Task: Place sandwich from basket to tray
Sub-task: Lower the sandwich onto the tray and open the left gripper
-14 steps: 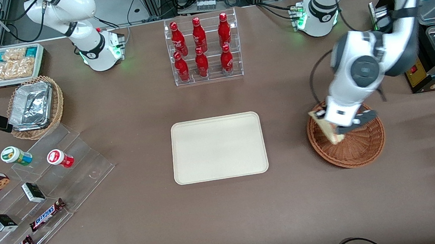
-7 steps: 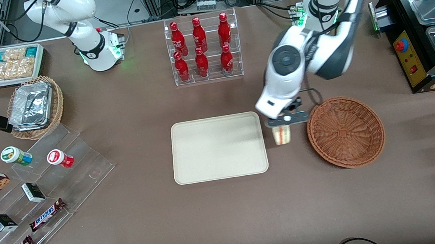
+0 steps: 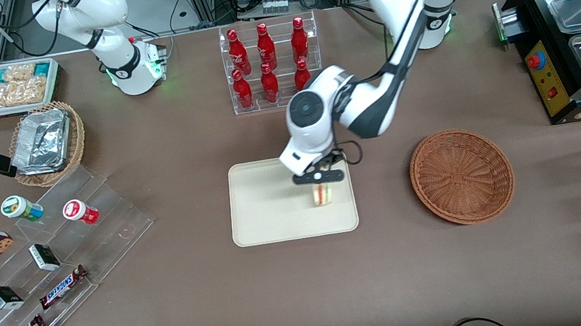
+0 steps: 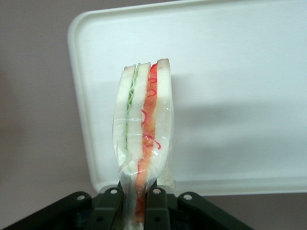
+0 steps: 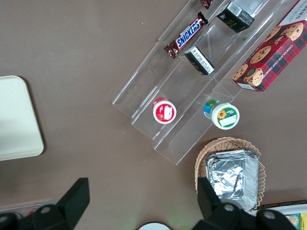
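Sandwich upright in gripper above tray

Hidden and cut-off parts around the held sandwich

In the wrist view the claw runs off the picture's edge, so only the tips of its fingers show, pinched on the wrapped sandwich, whose gripped end is covered by them. The tray is cut by that picture's edges. In the front view the sandwich is blurred, so whether it touches the tray cannot be told, and the arm hides one bottle in the rack in part.
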You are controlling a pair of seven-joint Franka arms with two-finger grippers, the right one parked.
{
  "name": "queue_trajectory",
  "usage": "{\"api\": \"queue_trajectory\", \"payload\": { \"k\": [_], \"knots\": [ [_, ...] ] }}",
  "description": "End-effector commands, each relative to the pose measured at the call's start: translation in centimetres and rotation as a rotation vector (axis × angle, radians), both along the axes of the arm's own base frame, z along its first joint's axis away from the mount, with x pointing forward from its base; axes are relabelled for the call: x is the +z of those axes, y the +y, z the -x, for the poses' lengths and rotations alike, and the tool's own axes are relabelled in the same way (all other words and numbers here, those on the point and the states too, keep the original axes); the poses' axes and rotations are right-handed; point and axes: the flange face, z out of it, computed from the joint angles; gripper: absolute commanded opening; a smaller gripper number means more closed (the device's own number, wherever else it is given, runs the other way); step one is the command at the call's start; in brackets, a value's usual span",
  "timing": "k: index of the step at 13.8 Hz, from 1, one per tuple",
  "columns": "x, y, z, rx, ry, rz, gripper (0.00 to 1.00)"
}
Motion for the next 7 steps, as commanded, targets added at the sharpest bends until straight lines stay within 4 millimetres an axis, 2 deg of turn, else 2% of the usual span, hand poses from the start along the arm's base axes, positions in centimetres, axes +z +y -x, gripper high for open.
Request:
{"api": "queue_trajectory", "payload": {
  "k": [1, 7],
  "knots": [
    [-1.1, -2.0, -1.1, 0.009, -0.011, -0.004, 0.00],
    [-3.8, -3.4, -1.3, -0.039, -0.005, -0.006, 0.00]
  ]
}}
